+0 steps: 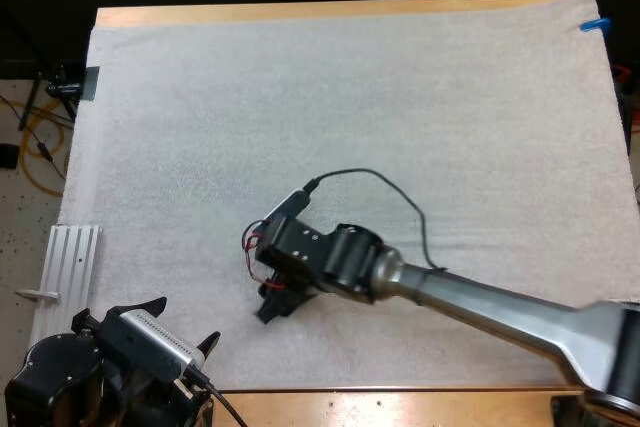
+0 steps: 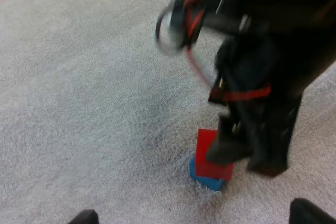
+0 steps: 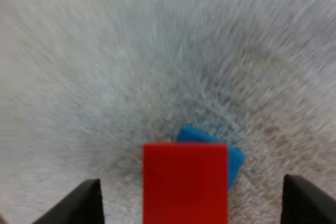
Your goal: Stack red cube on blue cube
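Our left gripper (image 1: 180, 325): near left corner of mat (image 1: 400, 97), fingers parted, empty. Pale rail (image 1: 72, 265): beside mat's left edge. Our right gripper (image 1: 273, 304): mid-mat, fingers wide, clear of red cube (image 3: 186, 182), which sits atop blue cube (image 3: 237, 162). Beyond, bare mat runs to far edge.

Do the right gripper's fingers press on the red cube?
No, the right fingers stand apart and clear of the red cube, which rests on the blue cube.
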Motion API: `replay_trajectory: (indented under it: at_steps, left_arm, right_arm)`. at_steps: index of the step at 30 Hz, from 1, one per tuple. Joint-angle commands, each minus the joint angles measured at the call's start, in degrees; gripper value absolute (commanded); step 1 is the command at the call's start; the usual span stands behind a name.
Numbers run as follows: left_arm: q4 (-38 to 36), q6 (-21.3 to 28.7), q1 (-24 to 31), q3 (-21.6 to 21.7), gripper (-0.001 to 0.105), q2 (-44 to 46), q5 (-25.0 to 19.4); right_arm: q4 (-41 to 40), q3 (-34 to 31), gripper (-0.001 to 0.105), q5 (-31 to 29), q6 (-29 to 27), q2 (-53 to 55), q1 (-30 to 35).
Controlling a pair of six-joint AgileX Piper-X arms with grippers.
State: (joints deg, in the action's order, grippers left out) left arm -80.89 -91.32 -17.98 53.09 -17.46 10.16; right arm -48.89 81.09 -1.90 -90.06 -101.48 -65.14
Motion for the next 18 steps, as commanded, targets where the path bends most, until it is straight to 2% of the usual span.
replay_trajectory:
  at_steps: [1,7,11,18]
  left_arm:
    - [0.2,0.3,-0.2,0.5,0.067,0.0,0.3]
    - [6.6,-0.7,-0.1,0.4,0.067,-0.4,0.3]
    - [14.3,-1.5,-0.1,0.4,0.067,-3.2,0.3]
    - [28.2,-1.5,1.0,0.4,0.067,-13.3,-0.5]
  right_arm:
    - [-0.5,0.9,0.066,-1.1,-0.4,3.3,0.3]
    - [0.6,0.9,0.066,-2.2,-3.2,10.9,4.6]
    - [0.6,0.9,0.066,2.2,-5.0,13.1,14.2]
    - [2.3,0.9,0.066,2.7,-7.9,13.7,30.9]
